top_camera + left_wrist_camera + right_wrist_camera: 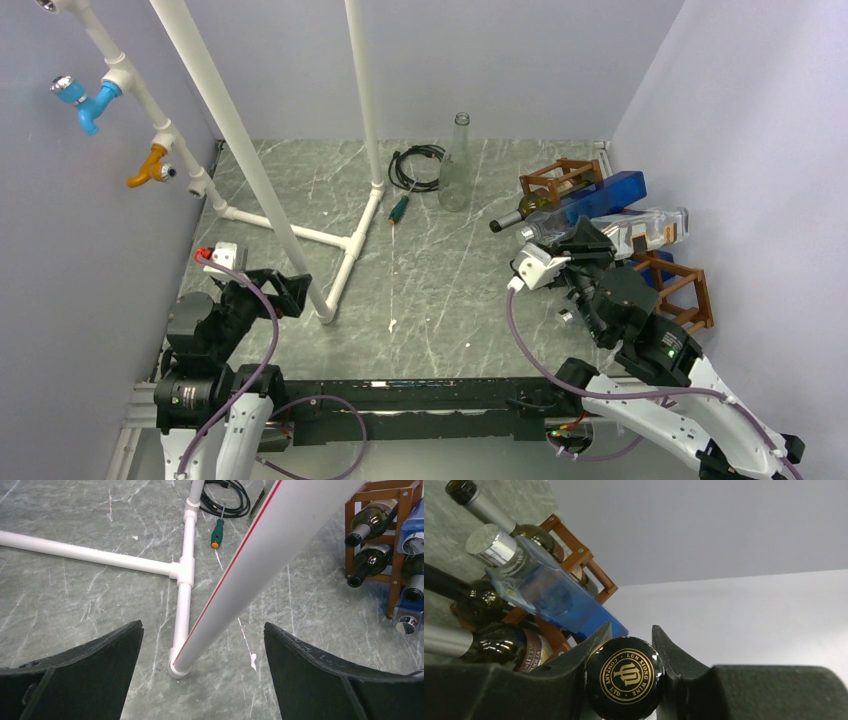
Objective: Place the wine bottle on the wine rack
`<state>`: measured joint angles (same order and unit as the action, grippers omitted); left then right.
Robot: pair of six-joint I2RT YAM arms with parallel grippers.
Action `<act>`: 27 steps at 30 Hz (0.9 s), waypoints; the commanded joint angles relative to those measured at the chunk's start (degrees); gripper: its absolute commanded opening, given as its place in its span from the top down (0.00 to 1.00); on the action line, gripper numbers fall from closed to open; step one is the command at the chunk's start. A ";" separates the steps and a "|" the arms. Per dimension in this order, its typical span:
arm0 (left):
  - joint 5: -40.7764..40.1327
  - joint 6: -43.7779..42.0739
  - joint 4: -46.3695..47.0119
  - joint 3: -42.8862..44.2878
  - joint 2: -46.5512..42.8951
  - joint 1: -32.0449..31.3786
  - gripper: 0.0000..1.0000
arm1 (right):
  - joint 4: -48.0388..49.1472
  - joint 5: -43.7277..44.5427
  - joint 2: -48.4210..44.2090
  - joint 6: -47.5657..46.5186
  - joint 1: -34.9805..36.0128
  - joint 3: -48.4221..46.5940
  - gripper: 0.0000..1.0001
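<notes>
Right pincer point(630, 632) grips the wine bottle point(624, 676) by its capped top, wine rack point(574, 555) just ahead-left. Keep it level and ease it into a cell; left pincer point(202, 626) gapes wide.

The wine bottle point(624, 702) in the right gripper point(630, 632) shows its round black cap point(625, 676). Gold letters run in a ring on the cap - "LUN XIONG WINE" along the top and "COMPANY LTD" along the bottom. A gold sign made of curvy lines sits in the middle. A dark bottle point(494, 647) on the left has a label point(531, 656) with gold letters - too blurry to read.
</notes>
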<state>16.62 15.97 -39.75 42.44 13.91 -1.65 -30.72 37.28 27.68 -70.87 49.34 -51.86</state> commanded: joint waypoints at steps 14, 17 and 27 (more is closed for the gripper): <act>-0.65 0.18 1.69 0.81 -2.17 -1.51 0.02 | 19.55 -11.14 6.59 -9.11 -23.84 8.81 1.00; -0.63 0.16 1.69 0.81 -2.51 -1.81 0.02 | 16.88 -14.62 7.43 -6.37 -25.23 8.54 1.00; -0.87 0.25 1.78 0.72 -3.27 -3.77 0.02 | 15.64 -17.20 5.98 -7.59 -28.93 13.50 1.00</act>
<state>16.56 15.97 -39.81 42.44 11.55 -4.78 -19.16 22.79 35.14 -74.17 21.12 -39.33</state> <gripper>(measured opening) 0.980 0.352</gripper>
